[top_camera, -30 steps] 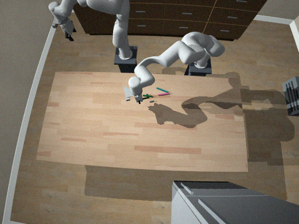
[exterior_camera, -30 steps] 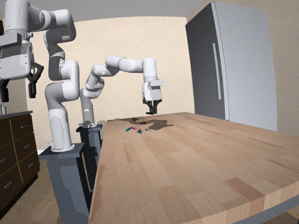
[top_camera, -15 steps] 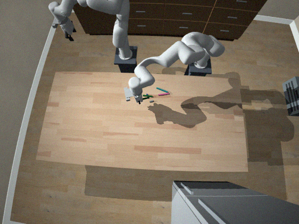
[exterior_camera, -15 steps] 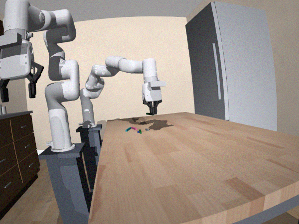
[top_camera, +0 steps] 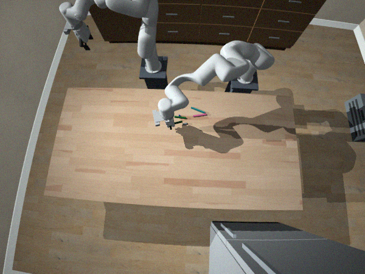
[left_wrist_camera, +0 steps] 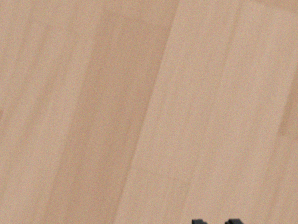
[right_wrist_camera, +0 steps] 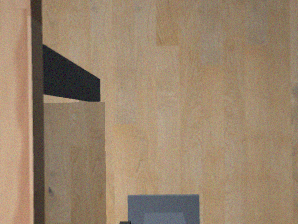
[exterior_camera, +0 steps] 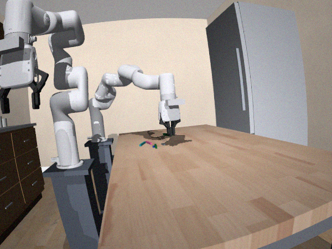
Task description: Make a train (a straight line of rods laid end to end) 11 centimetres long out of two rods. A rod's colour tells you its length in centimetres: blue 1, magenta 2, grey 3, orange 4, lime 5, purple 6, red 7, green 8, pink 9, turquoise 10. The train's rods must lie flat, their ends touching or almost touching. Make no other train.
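Going from left to right in the top view, the right tool [top_camera: 85,47] [exterior_camera: 20,106] [right_wrist_camera: 125,222] comes first, fingers spread with nothing between them, off the bench [top_camera: 121,182] [exterior_camera: 193,193] [left_wrist_camera: 100,100] [right_wrist_camera: 15,125].

Next is the left tool [top_camera: 171,127] [exterior_camera: 171,135] [left_wrist_camera: 216,222], low over the wood and nearly pressed together, apparently pinching a dark green rod [top_camera: 178,122] [exterior_camera: 165,134]; the left wrist view shows only its fingertips.

Just beyond, a second green rod [top_camera: 180,117] [exterior_camera: 155,146] lies by a small blue rod [top_camera: 179,115] [exterior_camera: 154,146]; whether they touch I cannot tell. The short grey rod [top_camera: 185,123] [exterior_camera: 163,144] lies near them, then the turquoise rod [top_camera: 198,109] [exterior_camera: 142,144] and the pink-looking rod [top_camera: 199,115] [exterior_camera: 149,143], angled towards each other.

Green and grey add up to eleven, so the step in hand is probably placing the green against the grey. The next move calls for lining up their axes, lowering the green flat and closing the end gap without nudging the grey askew, before letting go.
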